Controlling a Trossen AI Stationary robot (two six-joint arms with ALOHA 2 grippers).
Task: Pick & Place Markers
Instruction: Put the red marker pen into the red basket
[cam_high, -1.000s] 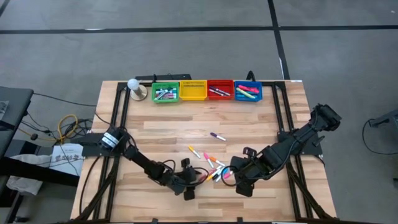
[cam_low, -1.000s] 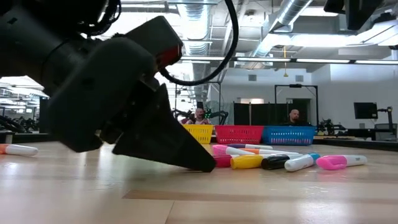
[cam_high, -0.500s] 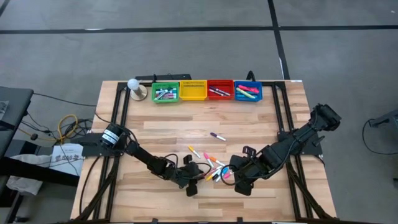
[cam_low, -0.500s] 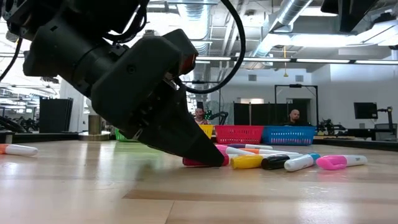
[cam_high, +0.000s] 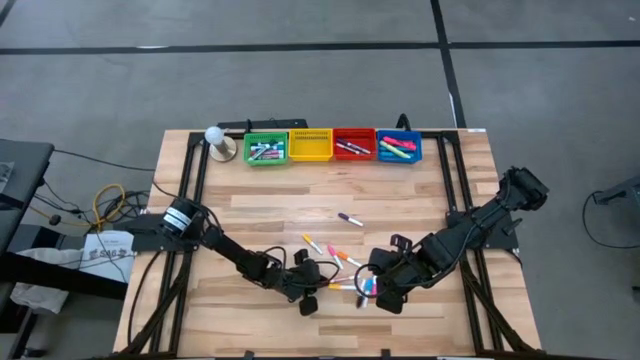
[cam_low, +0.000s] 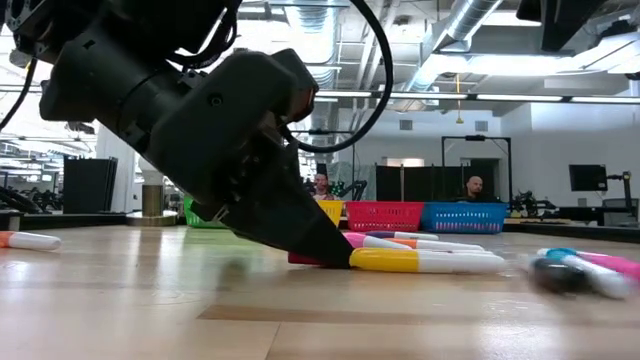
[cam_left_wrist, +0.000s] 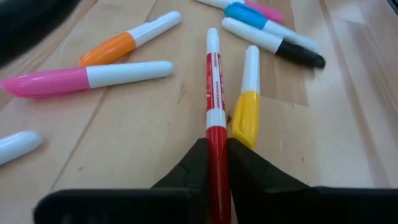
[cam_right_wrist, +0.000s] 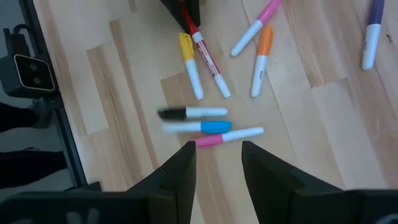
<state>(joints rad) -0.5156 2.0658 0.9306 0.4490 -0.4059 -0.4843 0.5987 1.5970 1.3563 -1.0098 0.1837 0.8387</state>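
Table (cam_high: 400, 200): pale planked wood, satin sheen. Markers (cam_left_wrist: 127, 73): glossy plastic (smooth barrels). Bins (cam_high: 311, 146): meshed plastic.

The right gripper (cam_right_wrist: 214, 163), fingers parted, hovers over capped markers (cam_right_wrist: 211, 127) scattered on the pale wooden worktop (cam_right_wrist: 311, 124); another dark gripper (cam_right_wrist: 185, 11) clasps a red-capped marker (cam_right_wrist: 205, 55).

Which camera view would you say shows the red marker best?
The left wrist view: the red marker runs lengthwise, pinched between the left gripper's fingers. The right wrist view shows it only in part and farther off; the low view shows only a red end; the high view barely shows it.
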